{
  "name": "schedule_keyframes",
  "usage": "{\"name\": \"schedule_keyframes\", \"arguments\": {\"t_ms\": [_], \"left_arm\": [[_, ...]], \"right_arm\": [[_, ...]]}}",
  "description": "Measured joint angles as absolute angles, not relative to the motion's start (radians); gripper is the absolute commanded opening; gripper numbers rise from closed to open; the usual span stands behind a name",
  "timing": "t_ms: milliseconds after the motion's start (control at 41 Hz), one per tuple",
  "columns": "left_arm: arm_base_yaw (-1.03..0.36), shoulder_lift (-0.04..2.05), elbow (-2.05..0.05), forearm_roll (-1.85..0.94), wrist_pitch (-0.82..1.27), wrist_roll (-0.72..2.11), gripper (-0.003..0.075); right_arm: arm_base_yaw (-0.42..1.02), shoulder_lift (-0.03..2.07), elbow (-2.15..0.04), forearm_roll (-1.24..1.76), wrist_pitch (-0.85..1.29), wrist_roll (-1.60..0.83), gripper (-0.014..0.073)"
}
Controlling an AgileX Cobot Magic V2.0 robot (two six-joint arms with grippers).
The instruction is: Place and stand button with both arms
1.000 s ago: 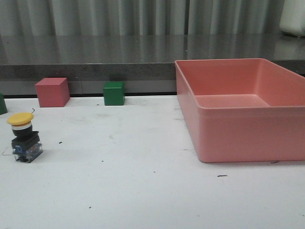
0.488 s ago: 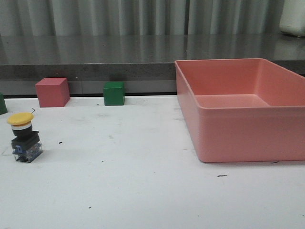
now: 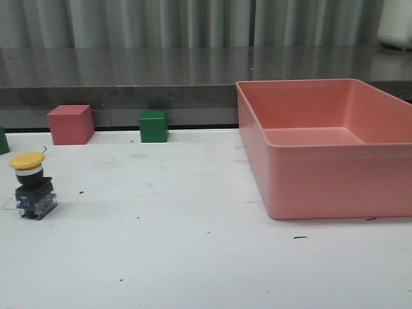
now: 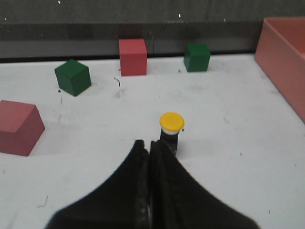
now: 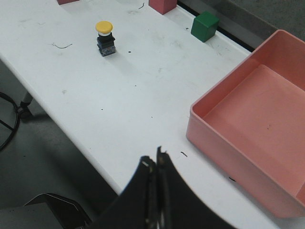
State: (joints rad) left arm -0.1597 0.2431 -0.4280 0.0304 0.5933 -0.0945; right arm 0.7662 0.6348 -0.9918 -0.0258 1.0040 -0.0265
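The button (image 3: 32,185) stands upright at the left of the white table, yellow cap on top, black body and clear-blue base below. It also shows in the left wrist view as the button (image 4: 171,125) and small in the right wrist view as the button (image 5: 105,38). My left gripper (image 4: 148,144) is shut with nothing in it, its tips well above the height of the button. My right gripper (image 5: 155,160) is shut and empty, above the table's near edge, far from the button. Neither arm shows in the front view.
A large pink bin (image 3: 335,167) fills the right side of the table. A red cube (image 3: 71,124) and a green cube (image 3: 154,125) sit along the back edge. More cubes lie further left: a green cube (image 4: 72,76) and a red cube (image 4: 18,127).
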Motion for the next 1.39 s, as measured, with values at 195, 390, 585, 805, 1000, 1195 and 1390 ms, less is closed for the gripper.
{"name": "schedule_keyframes", "arguments": {"t_ms": [195, 390, 585, 805, 1000, 1195, 1390], "left_arm": [[-0.082, 0.106, -0.198, -0.032, 0.368, -0.094, -0.002], [-0.055, 0.033, -0.057, -0.044, 0.24, -0.094, -0.002], [-0.055, -0.002, 0.009, -0.046, 0.127, -0.094, -0.002], [-0.055, -0.002, 0.009, -0.042, 0.086, -0.094, -0.002], [-0.051, -0.002, 0.009, -0.039, 0.084, -0.094, -0.002], [-0.031, -0.002, 0.009, -0.039, 0.083, -0.094, -0.002], [-0.031, -0.002, 0.009, -0.039, 0.082, -0.094, -0.002]], "right_arm": [[0.766, 0.635, -0.992, -0.026, 1.004, -0.026, -0.0118], [0.766, 0.635, -0.992, -0.026, 1.004, -0.026, -0.0118], [0.766, 0.635, -0.992, -0.026, 1.004, -0.026, -0.0118], [0.766, 0.635, -0.992, -0.028, 1.004, -0.026, -0.0118], [0.766, 0.635, -0.992, -0.028, 1.004, -0.026, -0.0118], [0.766, 0.635, -0.992, -0.028, 1.004, -0.026, -0.0118], [0.766, 0.635, -0.992, -0.028, 1.004, -0.026, -0.0118]]}}
